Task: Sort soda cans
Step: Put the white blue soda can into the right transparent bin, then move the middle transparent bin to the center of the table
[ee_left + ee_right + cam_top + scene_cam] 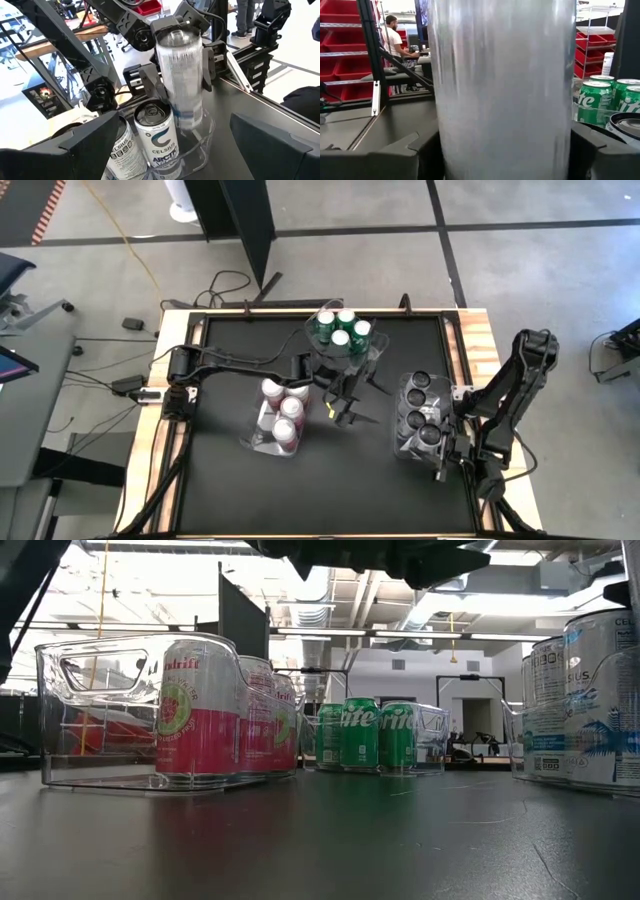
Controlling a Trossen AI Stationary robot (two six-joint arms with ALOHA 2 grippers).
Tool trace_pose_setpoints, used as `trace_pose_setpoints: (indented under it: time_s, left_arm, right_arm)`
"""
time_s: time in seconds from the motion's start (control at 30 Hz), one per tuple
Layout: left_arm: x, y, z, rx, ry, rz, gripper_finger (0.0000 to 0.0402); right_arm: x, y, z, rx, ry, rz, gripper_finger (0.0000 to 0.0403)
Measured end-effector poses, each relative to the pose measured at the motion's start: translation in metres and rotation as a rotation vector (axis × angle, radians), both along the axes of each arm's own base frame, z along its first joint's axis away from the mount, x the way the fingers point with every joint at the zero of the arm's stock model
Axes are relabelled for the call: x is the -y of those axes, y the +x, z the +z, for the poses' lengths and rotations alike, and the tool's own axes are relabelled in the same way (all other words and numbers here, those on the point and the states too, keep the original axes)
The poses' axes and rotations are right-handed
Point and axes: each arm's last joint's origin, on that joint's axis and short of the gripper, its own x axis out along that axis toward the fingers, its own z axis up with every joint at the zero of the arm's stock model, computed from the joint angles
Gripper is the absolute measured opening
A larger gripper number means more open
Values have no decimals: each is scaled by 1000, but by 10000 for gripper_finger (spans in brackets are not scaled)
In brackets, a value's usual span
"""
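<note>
Black table (220,500) holds three bins: four green cans (338,330) (pink ones hard to count).

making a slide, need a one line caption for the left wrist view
Right pincer lowers a silver can into the clear bin beside two Celsius cans.

Grey concrete floor (330,270) with dark seams; red shelving (342,55); person seated, possibly at desk (395,37).

The desk (230,490) has a matt black top edged in pale wood. On it, clear glossy plastic bins (100,710) hold soda cans (197,710) of shiny printed metal.
</note>
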Motion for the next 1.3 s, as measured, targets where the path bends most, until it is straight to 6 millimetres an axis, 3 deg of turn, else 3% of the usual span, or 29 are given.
trace_pose_setpoints:
  time_s: [0.33, 0.57, 0.97, 1.3]
  left_arm:
    - [14, 0, 6, 72, 28, -82, 377]
    - [12, 0, 5, 57, 16, -67, 377]
    - [13, 0, 3, 31, 5, -68, 377]
    - [13, 0, 3, 30, 3, -70, 377]
  right_arm:
    - [0, 2, 0, -21, -36, -5, 317]
    - [0, 3, 1, -35, -66, -6, 316]
    - [-6, 5, 6, -87, -151, 19, 274]
    - [-3, 5, 14, -97, -172, 18, 268]
